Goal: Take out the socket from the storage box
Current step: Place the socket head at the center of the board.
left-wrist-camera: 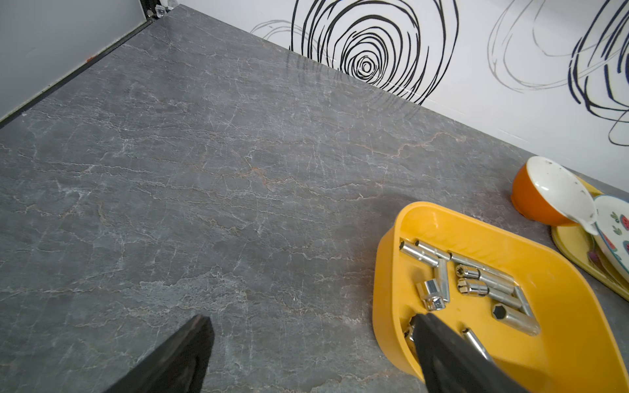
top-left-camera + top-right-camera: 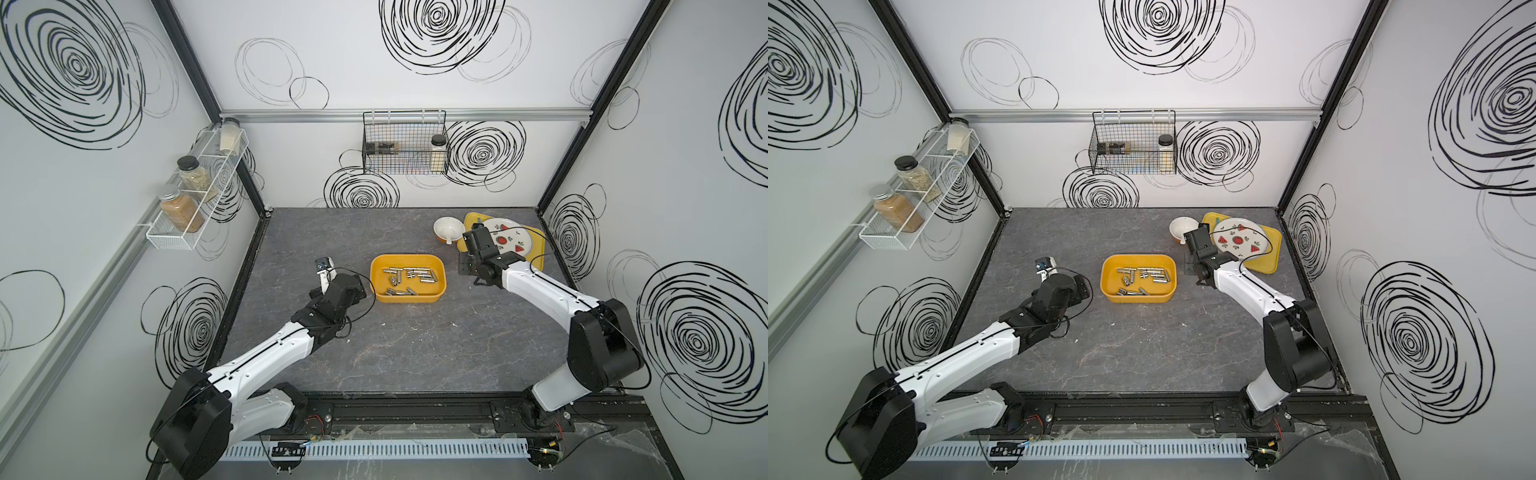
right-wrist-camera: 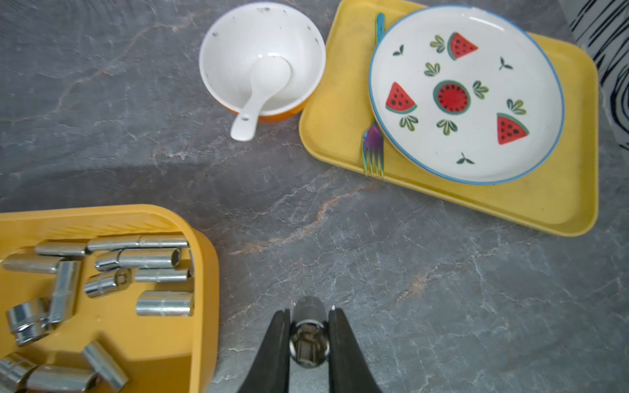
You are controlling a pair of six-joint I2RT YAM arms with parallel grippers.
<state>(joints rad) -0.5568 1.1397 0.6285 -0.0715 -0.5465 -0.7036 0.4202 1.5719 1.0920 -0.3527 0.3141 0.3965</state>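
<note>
The storage box (image 2: 409, 300) (image 2: 1138, 300) is a deep yellow-orange tub at mid-table, holding several chrome sockets (image 2: 409, 278) (image 1: 469, 285) (image 3: 136, 258). My right gripper (image 3: 309, 311) (image 2: 465, 268) is shut on one socket (image 3: 309, 340), whose open hex end faces the wrist camera. It is outside the box, over bare table just right of the box wall (image 3: 206, 289). My left gripper (image 1: 311, 318) (image 2: 357, 291) hangs open and empty at the box's left end. One of its fingers (image 1: 442, 350) reaches over the box's corner and the other is over the table.
A flat yellow tray (image 3: 340, 112) (image 2: 538, 259) at the back right carries a watermelon plate (image 3: 466, 95) and a fork (image 3: 372, 146). An orange bowl (image 3: 262, 58) (image 2: 448, 229) with a white spoon stands beside it. A wire basket (image 2: 405, 143) and a jar rack (image 2: 195, 187) hang on the walls.
</note>
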